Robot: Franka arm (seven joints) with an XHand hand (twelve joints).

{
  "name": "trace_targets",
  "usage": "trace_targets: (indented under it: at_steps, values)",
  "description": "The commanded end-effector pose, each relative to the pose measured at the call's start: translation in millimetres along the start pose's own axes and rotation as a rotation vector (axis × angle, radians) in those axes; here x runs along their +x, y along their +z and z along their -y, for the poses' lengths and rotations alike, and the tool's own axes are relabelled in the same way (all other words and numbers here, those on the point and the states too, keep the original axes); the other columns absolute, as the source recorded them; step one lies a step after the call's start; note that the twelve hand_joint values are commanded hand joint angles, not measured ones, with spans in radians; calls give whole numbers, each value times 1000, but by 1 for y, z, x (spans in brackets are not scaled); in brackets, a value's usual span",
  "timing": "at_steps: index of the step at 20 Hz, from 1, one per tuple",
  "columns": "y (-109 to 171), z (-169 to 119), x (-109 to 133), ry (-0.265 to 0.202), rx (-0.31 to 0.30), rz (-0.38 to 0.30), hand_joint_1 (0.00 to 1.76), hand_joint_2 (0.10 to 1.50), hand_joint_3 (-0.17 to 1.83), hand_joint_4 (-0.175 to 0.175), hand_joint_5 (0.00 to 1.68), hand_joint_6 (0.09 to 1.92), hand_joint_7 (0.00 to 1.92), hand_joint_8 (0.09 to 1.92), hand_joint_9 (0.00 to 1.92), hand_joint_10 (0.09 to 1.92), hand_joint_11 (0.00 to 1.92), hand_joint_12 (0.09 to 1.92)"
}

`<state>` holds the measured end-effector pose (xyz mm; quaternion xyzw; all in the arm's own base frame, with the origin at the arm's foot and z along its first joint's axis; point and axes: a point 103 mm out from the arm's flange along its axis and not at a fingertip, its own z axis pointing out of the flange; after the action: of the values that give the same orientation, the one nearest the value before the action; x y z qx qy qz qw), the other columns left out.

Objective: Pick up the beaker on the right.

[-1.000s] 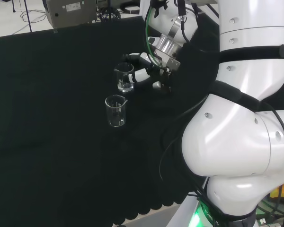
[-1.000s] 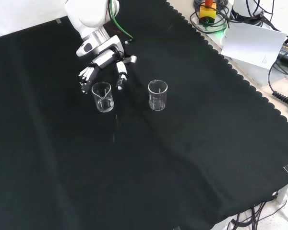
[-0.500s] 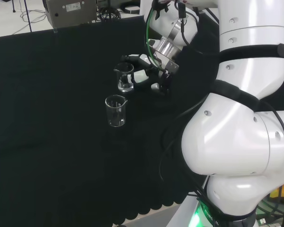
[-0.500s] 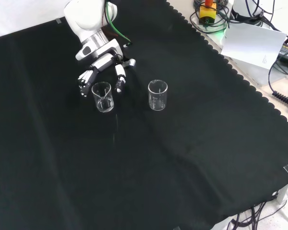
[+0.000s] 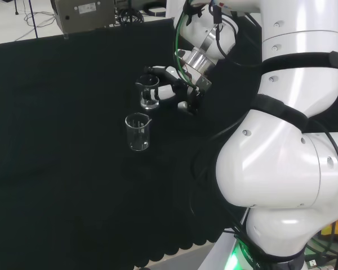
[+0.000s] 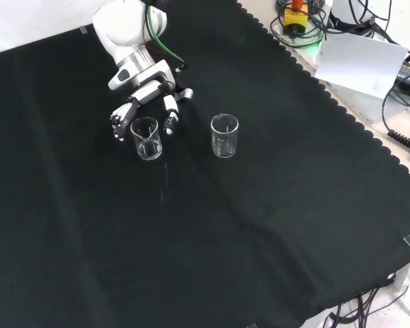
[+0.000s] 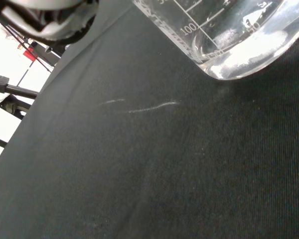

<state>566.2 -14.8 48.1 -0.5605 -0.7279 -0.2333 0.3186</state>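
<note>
black cloth (image 6: 260, 225) under two clear beakers (image 6: 147, 139)

– What's in your wrist view?

– You've got the base of a clear glass beaker (image 7: 229, 35) resting on the black cloth (image 7: 154, 169). Printed graduation marks run up its wall, and the thick bottom catches bright highlights.

– Any of the hand?

– You can see a blurred white and dark part of the hand (image 7: 50, 17) at one corner, apart from the beaker. Faint pale scratch-like marks lie on the cloth near the glass. Beyond the cloth's edge, a bright room with dark stands.
</note>
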Motion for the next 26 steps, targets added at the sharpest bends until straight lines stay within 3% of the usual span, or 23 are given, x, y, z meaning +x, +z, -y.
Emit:
trace_targets:
  at_steps: [1, 5, 11, 17, 22, 26]
  values:
    - [2, -2, 2, -7, 1, 2, 851, 533, 563, -74, 492, 87, 255, 761, 429, 675, 17, 1424]
    - [5, -4, 2, -2, 7, 3, 906, 526, 604, -71, 539, 134, 285, 756, 459, 657, 35, 1413]
    - [8, -7, 1, 13, 4, -15, 955, 514, 656, -69, 394, 583, 306, 758, 491, 634, 49, 1410]
    - [11, -10, 2, 16, -8, -50, 966, 513, 669, -69, 375, 714, 322, 767, 507, 637, 62, 1407]
    - [14, -11, 0, 35, -1, -92, 974, 536, 686, -64, 546, 986, 449, 781, 594, 635, 137, 1395]
    - [14, -13, 1, 54, 8, -76, 982, 579, 684, -52, 759, 929, 567, 754, 665, 621, 208, 1381]
